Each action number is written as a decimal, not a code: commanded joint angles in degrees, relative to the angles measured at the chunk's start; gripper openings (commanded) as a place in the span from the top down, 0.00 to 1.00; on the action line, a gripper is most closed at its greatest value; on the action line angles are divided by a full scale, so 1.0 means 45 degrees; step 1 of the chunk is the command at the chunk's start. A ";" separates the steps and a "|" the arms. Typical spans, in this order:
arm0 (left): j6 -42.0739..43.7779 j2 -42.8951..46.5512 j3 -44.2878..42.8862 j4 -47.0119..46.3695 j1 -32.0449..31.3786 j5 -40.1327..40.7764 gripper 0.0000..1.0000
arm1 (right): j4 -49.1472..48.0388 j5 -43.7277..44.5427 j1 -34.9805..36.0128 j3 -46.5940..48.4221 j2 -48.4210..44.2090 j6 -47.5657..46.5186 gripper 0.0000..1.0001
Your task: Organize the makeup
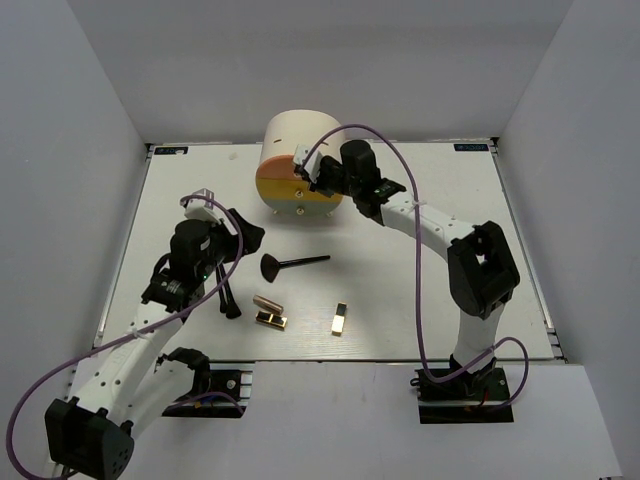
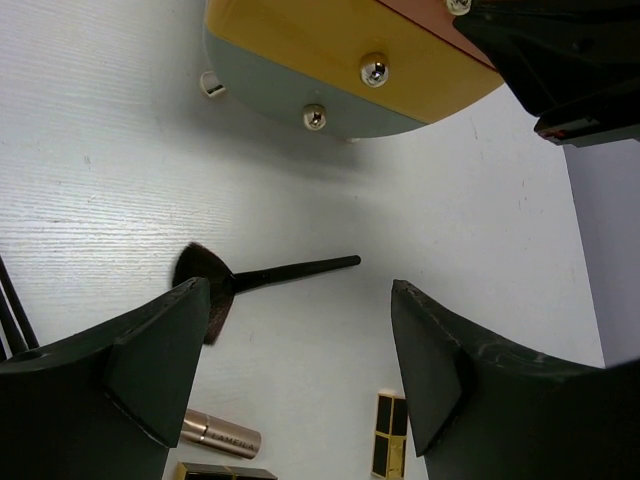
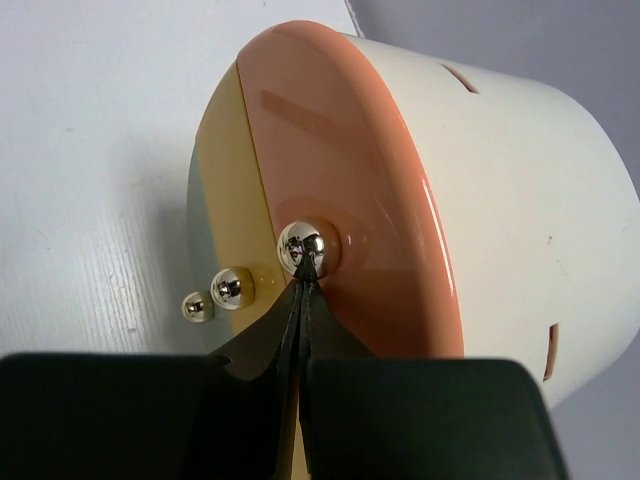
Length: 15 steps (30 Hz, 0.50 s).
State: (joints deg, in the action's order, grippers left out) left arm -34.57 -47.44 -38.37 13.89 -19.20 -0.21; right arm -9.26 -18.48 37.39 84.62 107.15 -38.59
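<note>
A fan-headed black brush (image 1: 290, 263) lies mid-table; it also shows in the left wrist view (image 2: 270, 275). Two thin black brushes (image 1: 228, 295) lie left of it. A copper lipstick (image 1: 267, 302) (image 2: 220, 433) lies beside a gold-and-black case (image 1: 271, 320) (image 2: 225, 472). A second case (image 1: 341, 319) (image 2: 390, 435) lies to the right. My left gripper (image 1: 235, 235) (image 2: 300, 350) is open and empty above the table, left of the fan brush. My right gripper (image 1: 318, 175) (image 3: 303, 285) is shut, its tips against the top drawer's silver knob (image 3: 308, 248). The white tube and mint-green bottle are out of view.
The big cream cylindrical box (image 1: 300, 140) (image 3: 500, 170) stands at the back centre, with orange (image 3: 350, 180), yellow (image 2: 330, 50) and grey-green drawers, each with a silver knob. Grey walls enclose the white table (image 1: 420, 290) on the left, back and right.
</note>
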 commanded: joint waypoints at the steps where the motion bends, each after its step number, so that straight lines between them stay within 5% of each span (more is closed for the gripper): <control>1: -0.0131 0.0054 0.0128 -0.0489 -0.0108 -0.0340 0.17 | -0.1185 0.0805 0.0071 0.0746 0.0153 0.0060 1.00; 7: -0.0286 -0.0121 0.0401 -0.0840 -0.0108 -0.0540 0.17 | -0.0523 -0.0670 -0.0007 0.0689 -0.0139 0.0118 1.00; 13: -0.1009 -0.1016 0.1104 -0.3663 -0.0108 -0.0833 0.17 | 0.0241 -0.3528 -0.0143 -0.0638 -0.1582 0.0566 1.00; 14: -0.1165 -0.1271 0.1201 -0.4098 -0.0108 -0.0891 0.19 | 0.0260 -0.3781 -0.0144 -0.0988 -0.1721 0.0722 0.98; 15: -0.1495 -0.1796 0.1357 -0.4586 -0.0108 -0.0988 0.24 | 0.0318 -0.4190 -0.0163 -0.1108 -0.1838 0.1168 0.84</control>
State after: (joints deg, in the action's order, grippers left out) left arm -38.09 -52.34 -33.85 2.46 -19.35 -2.98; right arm -7.18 -29.21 36.82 81.19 103.96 -36.38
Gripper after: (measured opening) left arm 0.791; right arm 0.100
